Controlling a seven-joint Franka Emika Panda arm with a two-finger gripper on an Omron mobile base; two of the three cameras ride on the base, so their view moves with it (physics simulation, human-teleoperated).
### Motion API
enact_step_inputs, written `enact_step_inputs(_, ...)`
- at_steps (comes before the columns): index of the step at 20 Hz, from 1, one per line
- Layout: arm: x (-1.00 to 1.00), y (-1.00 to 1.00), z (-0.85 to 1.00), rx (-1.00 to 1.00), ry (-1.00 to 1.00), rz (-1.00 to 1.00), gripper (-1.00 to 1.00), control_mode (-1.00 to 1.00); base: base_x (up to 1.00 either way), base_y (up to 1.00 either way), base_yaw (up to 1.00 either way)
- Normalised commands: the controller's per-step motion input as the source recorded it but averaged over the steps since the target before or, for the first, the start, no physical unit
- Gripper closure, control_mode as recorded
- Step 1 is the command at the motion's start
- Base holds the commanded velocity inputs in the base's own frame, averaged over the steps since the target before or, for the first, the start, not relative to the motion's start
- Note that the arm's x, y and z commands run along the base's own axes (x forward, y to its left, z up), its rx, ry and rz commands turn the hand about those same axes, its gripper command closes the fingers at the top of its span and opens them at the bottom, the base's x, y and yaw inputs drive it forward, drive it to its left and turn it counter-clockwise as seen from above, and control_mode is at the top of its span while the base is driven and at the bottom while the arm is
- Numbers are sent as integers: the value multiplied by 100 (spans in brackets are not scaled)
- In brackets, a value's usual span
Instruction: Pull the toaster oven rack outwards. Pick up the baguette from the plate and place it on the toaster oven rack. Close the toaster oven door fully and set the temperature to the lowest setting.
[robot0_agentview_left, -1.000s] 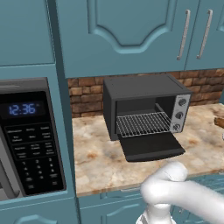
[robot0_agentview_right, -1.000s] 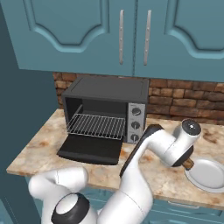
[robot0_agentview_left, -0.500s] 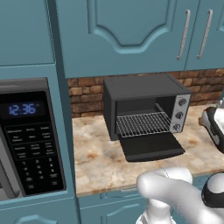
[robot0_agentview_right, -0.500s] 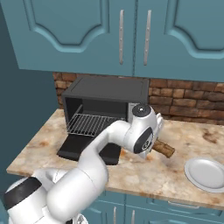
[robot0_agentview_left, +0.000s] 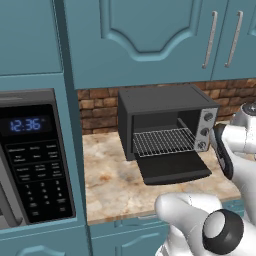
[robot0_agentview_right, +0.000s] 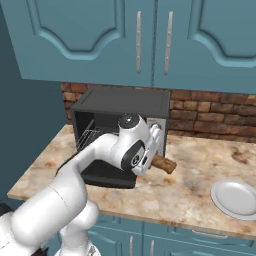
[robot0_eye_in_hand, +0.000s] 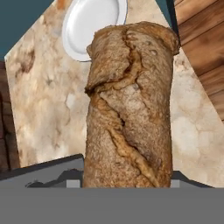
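Gripper (robot0_agentview_right: 154, 159) clamps the baguette (robot0_agentview_right: 164, 163) above the counter (robot0_agentview_right: 200, 190), arm bent before the toaster oven (robot0_agentview_right: 120, 107).

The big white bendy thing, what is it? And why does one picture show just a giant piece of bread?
It is a robot arm with a two-finger gripper. Two cameras sit behind it, one to its left and one to its right, so you see the same kitchen counter from two sides. The third camera sits on the hand itself and looks along the fingers, so the baguette the gripper holds looks huge. On the counter stands a toaster oven with its door folded down and a wire rack inside. There is also a white plate with nothing on it. A microwave is built in at the left.
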Motion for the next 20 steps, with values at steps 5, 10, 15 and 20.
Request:
enact_step_inputs(5,-2,58,36,-1,0,3,100,-100,0,0,0)
enact_step_inputs(10,0,53,43,-2,0,0,100,-100,0,0,0)
enact_step_inputs(15,0,50,9,-2,0,2,100,-100,0,0,0)
enact_step_inputs(20,1,32,-1,0,-2,12,100,-100,0,0,0)
